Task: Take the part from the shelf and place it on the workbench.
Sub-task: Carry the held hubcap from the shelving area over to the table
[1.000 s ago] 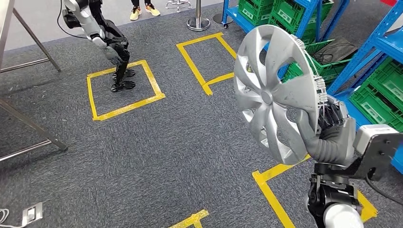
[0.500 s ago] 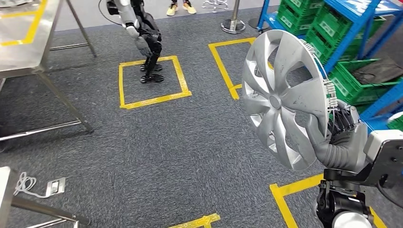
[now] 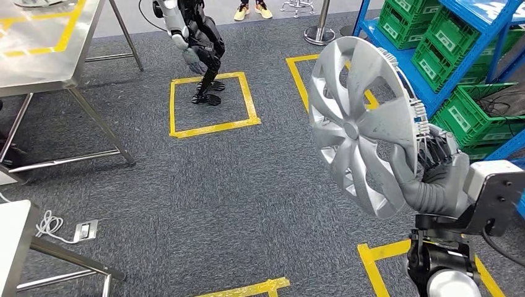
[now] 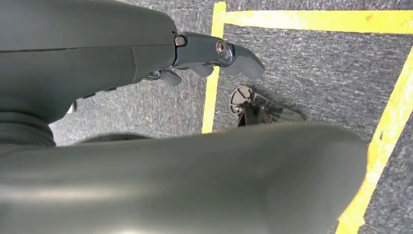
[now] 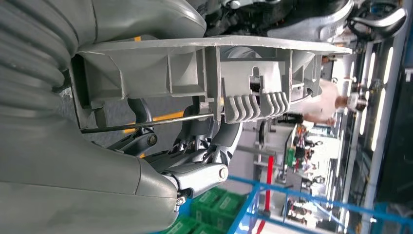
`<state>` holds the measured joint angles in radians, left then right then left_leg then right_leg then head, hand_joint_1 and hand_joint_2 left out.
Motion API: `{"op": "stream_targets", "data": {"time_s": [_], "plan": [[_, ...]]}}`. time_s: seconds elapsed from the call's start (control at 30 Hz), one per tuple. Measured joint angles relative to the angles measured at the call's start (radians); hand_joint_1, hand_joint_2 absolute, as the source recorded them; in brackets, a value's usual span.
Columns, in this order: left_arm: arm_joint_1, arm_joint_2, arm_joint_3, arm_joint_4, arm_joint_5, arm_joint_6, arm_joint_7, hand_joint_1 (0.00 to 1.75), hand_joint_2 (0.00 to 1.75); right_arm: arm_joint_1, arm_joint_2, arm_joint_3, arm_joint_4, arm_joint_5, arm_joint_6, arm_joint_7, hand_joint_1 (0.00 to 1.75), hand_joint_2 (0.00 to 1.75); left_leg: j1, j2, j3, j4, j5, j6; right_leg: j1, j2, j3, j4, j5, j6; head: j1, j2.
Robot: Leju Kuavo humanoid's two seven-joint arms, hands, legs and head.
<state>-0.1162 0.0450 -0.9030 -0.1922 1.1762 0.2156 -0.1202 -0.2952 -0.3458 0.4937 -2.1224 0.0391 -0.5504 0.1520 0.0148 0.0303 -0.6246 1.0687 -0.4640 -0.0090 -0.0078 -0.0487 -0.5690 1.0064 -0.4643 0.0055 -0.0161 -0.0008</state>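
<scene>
The right hand (image 3: 433, 176) grips the silver wheel cover (image 3: 362, 120) by its rim, holding it upright in the air over the grey carpet (image 3: 204, 192). The right wrist view shows the cover's ribbed back and clips. The left hand (image 4: 214, 53) hangs with fingers loosely apart, empty. A steel desk (image 3: 43, 43) stands far left, blue shelves (image 3: 470, 37) with green crates (image 3: 470, 114) right.

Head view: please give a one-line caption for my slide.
Right hand carries a silver wheel cover upright over grey carpet, with the steel workbench far left.
</scene>
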Motion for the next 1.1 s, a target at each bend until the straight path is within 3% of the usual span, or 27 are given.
{"op": "stream_targets", "data": {"time_s": [0.07,0.13,0.2,0.3,0.37,0.4,0.5,0.57,0.63,0.67,0.73,0.8,0.87,0.9,0.93,1.0,1.03,1.1], "plan": [[-0.003,0.003,0.000,0.000,0.004,0.000,0.001,0.00,0.00,-0.011,0.000,0.001,0.001,-0.006,0.010,-0.001,1.75,1.75,-0.006,0.010,0.028,-0.050,0.002,0.010,0.004,-0.011,-0.004,0.008,-0.004,0.013,-0.001,0.000],[-0.003,0.006,0.000,0.000,0.011,0.000,0.000,0.00,0.00,-0.026,0.000,0.002,0.002,-0.012,0.017,-0.001,1.75,1.75,-0.008,-0.006,0.028,-0.052,0.007,0.023,0.002,-0.020,-0.008,0.011,-0.005,0.024,0.002,0.000],[-0.002,0.008,0.000,0.000,0.015,-0.001,-0.002,0.00,0.00,-0.037,0.000,0.003,0.003,-0.014,0.020,-0.001,1.75,1.75,-0.005,-0.022,0.028,-0.054,0.013,0.035,-0.003,-0.006,-0.025,0.045,-0.029,0.034,0.007,0.000],[-0.003,0.011,0.000,0.000,0.017,-0.002,-0.003,0.00,0.00,-0.043,0.000,0.003,0.004,-0.016,0.021,-0.001,1.75,1.75,-0.005,-0.048,0.025,-0.055,0.017,0.044,-0.005,0.032,-0.106,0.223,-0.113,0.040,0.025,0.000],[-0.001,0.012,0.000,0.000,0.018,-0.003,-0.003,0.00,0.00,-0.044,0.000,0.004,0.007,-0.017,0.021,-0.001,1.75,1.75,-0.008,-0.067,0.024,-0.054,0.018,0.045,-0.004,0.039,-0.143,0.296,-0.123,0.037,0.033,0.000],[-0.001,0.013,0.000,0.000,0.020,-0.004,-0.006,0.00,0.00,-0.044,0.000,0.005,0.008,-0.018,0.021,0.000,1.75,1.75,-0.009,-0.077,0.024,-0.053,0.018,0.045,-0.003,0.041,-0.136,0.277,-0.102,0.033,0.037,0.000],[-0.002,0.013,0.000,0.000,0.022,-0.008,-0.024,0.00,0.00,-0.051,0.000,0.008,0.010,-0.025,0.021,0.001,1.75,1.75,-0.010,-0.104,0.022,-0.050,0.019,0.043,0.000,0.073,-0.051,0.089,-0.015,0.013,0.044,0.000],[-0.002,0.013,0.000,0.000,0.016,-0.010,-0.029,0.00,0.00,-0.055,0.001,0.010,0.013,-0.033,0.019,-0.003,1.75,1.75,-0.008,-0.117,0.014,-0.050,0.024,0.034,0.004,0.091,-0.017,0.024,-0.005,0.005,0.045,0.000],[0.000,0.015,0.000,0.000,0.011,-0.009,-0.028,0.00,0.00,-0.054,0.001,0.013,0.020,-0.042,0.019,-0.012,1.75,1.75,-0.003,-0.128,0.007,-0.053,0.030,0.021,0.006,0.082,-0.010,0.014,-0.002,-0.001,0.045,0.000],[0.001,0.016,0.000,0.000,0.012,-0.008,-0.026,0.00,0.00,-0.052,0.002,0.014,0.024,-0.045,0.019,-0.018,1.75,1.75,-0.003,-0.122,0.003,-0.050,0.028,0.017,0.005,0.074,-0.007,0.006,0.002,-0.005,0.045,0.000],[0.001,0.019,0.000,0.000,0.018,-0.009,-0.026,0.00,0.00,-0.052,0.003,0.017,0.031,-0.048,0.020,-0.031,1.75,1.75,-0.005,-0.086,-0.024,-0.001,-0.004,0.010,0.002,0.057,0.001,-0.011,0.010,-0.014,0.038,0.000],[-0.001,0.019,0.000,0.000,0.027,-0.010,-0.028,0.00,0.00,-0.052,0.004,0.019,0.036,-0.048,0.020,-0.039,1.75,1.75,-0.005,-0.051,-0.083,0.121,-0.063,0.004,0.002,0.040,0.002,-0.016,0.012,-0.019,0.027,0.000],[0.000,0.020,0.001,0.000,0.034,-0.010,-0.030,0.00,0.00,-0.050,0.004,0.021,0.041,-0.048,0.020,-0.040,1.75,1.75,-0.001,-0.042,-0.127,0.214,-0.089,-0.001,0.003,0.023,0.000,-0.015,0.011,-0.019,0.020,0.000],[0.002,0.020,0.001,0.000,0.035,-0.010,-0.031,0.00,0.00,-0.049,0.004,0.022,0.043,-0.048,0.019,-0.040,1.75,1.75,0.001,-0.039,-0.123,0.209,-0.078,-0.004,0.002,0.016,0.000,-0.013,0.010,-0.018,0.017,0.000],[0.003,0.020,0.001,0.000,0.035,-0.010,-0.031,0.00,0.00,-0.048,0.004,0.024,0.045,-0.048,0.019,-0.040,1.75,1.75,0.003,-0.033,-0.097,0.164,-0.051,-0.005,0.002,0.009,0.000,-0.010,0.008,-0.015,0.014,0.000],[0.002,0.021,0.001,0.000,0.035,-0.010,-0.031,0.00,0.00,-0.048,0.004,0.026,0.047,-0.047,0.019,-0.040,1.75,1.75,0.003,-0.002,-0.022,0.031,-0.007,-0.006,0.003,-0.004,-0.001,0.000,0.001,-0.006,0.005,0.000],[0.000,0.021,0.001,0.000,0.035,-0.010,-0.029,0.00,0.00,-0.050,0.004,0.026,0.047,-0.046,0.019,-0.039,1.75,1.75,0.001,0.009,0.007,-0.017,0.003,-0.002,0.005,-0.010,-0.002,0.006,-0.003,0.001,0.002,0.000],[-0.002,0.021,0.001,0.000,0.031,-0.009,-0.021,0.00,0.00,-0.056,0.004,0.027,0.048,-0.044,0.019,-0.037,1.75,1.75,-0.004,0.010,0.024,-0.043,0.000,0.009,0.009,-0.021,-0.004,0.013,-0.007,0.012,0.001,0.000]]}}
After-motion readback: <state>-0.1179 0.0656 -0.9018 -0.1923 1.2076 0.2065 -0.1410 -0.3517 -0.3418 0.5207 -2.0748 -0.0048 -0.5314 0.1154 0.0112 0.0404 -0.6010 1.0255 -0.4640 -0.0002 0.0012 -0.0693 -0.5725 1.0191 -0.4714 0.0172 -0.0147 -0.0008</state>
